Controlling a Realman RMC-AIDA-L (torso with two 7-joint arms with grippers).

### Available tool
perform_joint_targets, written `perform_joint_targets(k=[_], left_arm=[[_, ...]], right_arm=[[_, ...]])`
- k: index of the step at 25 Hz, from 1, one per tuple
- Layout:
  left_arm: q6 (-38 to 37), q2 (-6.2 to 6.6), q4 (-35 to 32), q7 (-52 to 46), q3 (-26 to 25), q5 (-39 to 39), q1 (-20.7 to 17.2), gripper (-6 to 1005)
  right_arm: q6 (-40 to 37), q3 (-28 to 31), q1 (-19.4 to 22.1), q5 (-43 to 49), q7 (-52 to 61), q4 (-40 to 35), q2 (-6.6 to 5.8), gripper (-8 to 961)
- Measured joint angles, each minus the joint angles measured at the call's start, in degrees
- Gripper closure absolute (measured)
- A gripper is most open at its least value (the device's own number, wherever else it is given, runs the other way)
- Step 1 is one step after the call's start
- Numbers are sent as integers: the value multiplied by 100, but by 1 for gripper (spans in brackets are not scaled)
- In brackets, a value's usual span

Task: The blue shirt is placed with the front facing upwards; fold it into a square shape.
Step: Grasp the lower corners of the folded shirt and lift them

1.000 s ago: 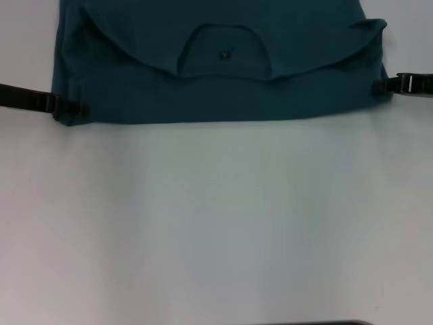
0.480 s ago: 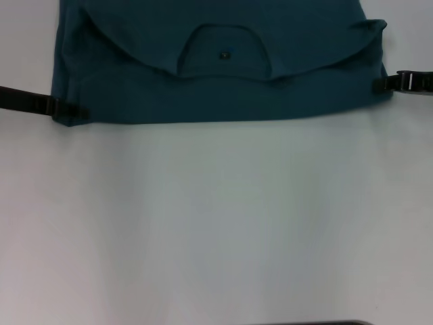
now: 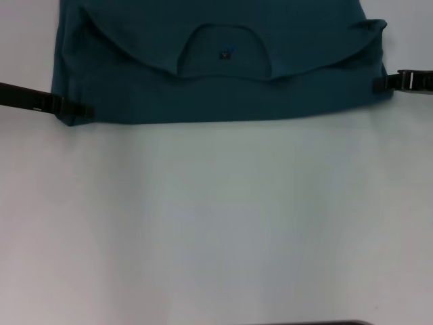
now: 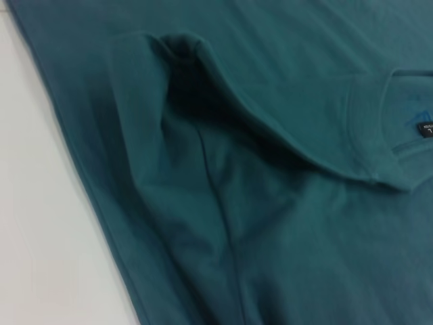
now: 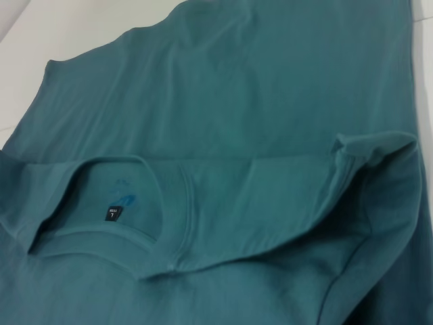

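Teal-blue cotton fills the far half of my head view: the blue shirt [image 3: 223, 88] lies flat on the white table [image 3: 216, 223], its near edge a straight fold running across from one side to the other. The upper part of the garment is turned down over the rest, so the round collar [image 3: 223, 51] opens toward me, with a small dark label [image 3: 224, 55] showing inside it. Small white lettering is visible on the label.

My left gripper [image 3: 80, 110] reaches in from the left at the shirt's near left corner, its dark tip lying right on the edge of the fabric. My right gripper [image 3: 381, 84] comes in from the right and meets the cloth at the near right corner, just below a small raised flap of sleeve [image 3: 372, 28]. Whether either pair of jaws is clamped on the fabric or standing apart, I cannot tell; the tips are too dark to read.

Both wrist views show folded cloth, the collar rib, the label and a seam [image 4: 220, 203] running through the layer underneath.
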State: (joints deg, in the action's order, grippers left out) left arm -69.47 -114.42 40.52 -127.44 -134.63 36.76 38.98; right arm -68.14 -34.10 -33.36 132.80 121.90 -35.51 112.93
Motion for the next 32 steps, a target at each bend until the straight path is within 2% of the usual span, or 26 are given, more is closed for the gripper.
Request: perform_joint_targets(k=[10,14,21,32], left_arm=[[70,-40,202,-69,-16,-3,-61,408],[105,-25,171,-139,3,-142,-53,553],[231,-71,149,-143,3,-294,-16,821],[205,-123,254,-149,-15,-305,-16,945]], right_arm=[[-4,0,-33,0,0,0,-11,917],[-5,0,-39,-5,0,0,-9,916],[-1,0,-39,-10,0,0,-8,916],[-6,0,-39,-9,1,0,-17,916]])
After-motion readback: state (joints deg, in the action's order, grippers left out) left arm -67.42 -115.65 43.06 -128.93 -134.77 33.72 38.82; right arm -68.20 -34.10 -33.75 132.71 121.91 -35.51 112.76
